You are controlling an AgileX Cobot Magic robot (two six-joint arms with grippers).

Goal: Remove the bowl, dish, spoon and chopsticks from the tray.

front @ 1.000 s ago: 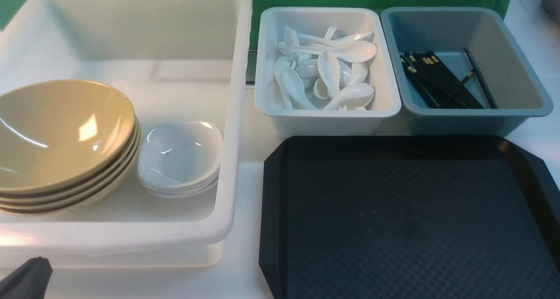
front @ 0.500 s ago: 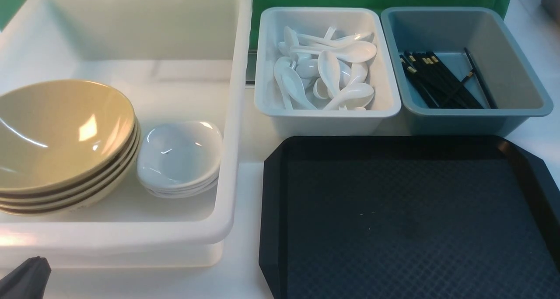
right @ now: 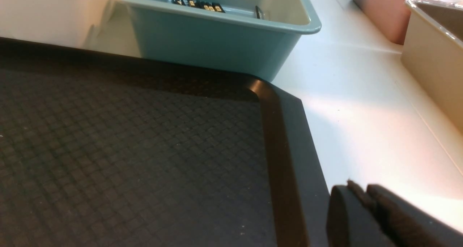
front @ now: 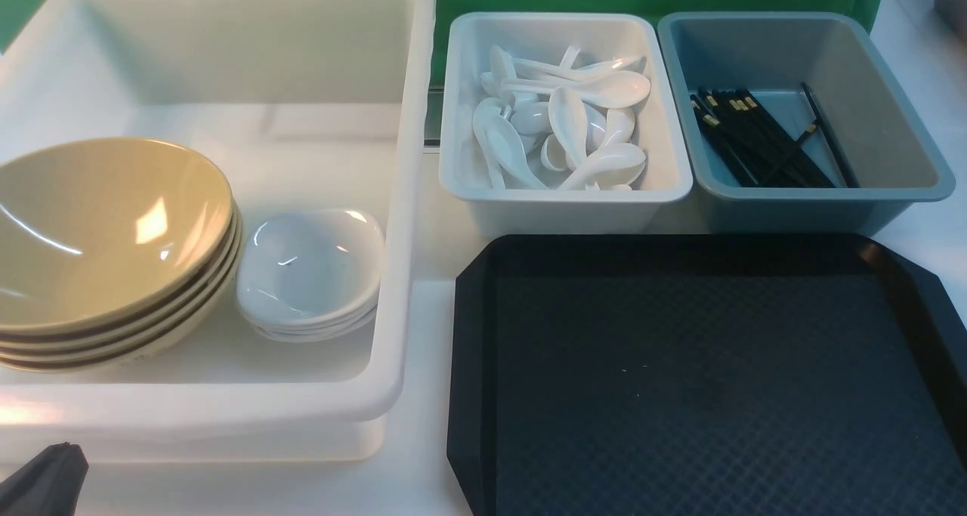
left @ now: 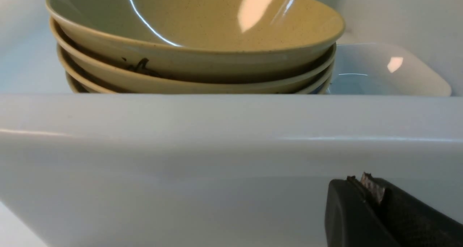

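Though bare on its textured face, tray [front: 702,380]: near right, just in front of two small tubs.
Bowls [front: 106,236]: four stacked, near left in large white tub [front: 227,63].
Dishes [front: 310,270]: about three stacked, touching the bowls' right side.
Spoons [front: 563,119]: roughly ten piled in white tub [front: 563,199].
Chopsticks [front: 763,134]: several in grey-blue bin [front: 891,85], uncountable.
Left gripper [left: 365,189]: fingers pressed together, holding nothing, outside the large tub's near wall.
Right gripper [right: 365,198]: fingers together, holding nothing, over the tray's right rim.

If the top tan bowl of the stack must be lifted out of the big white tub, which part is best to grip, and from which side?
Probably the rim of the top tan bowl, on its near edge facing the robot. It sits tilted on the stack, and its lip overhangs the bowl below, leaving a gap for one finger. Come from above, over the white tub wall. The white dishes crowd its right side.
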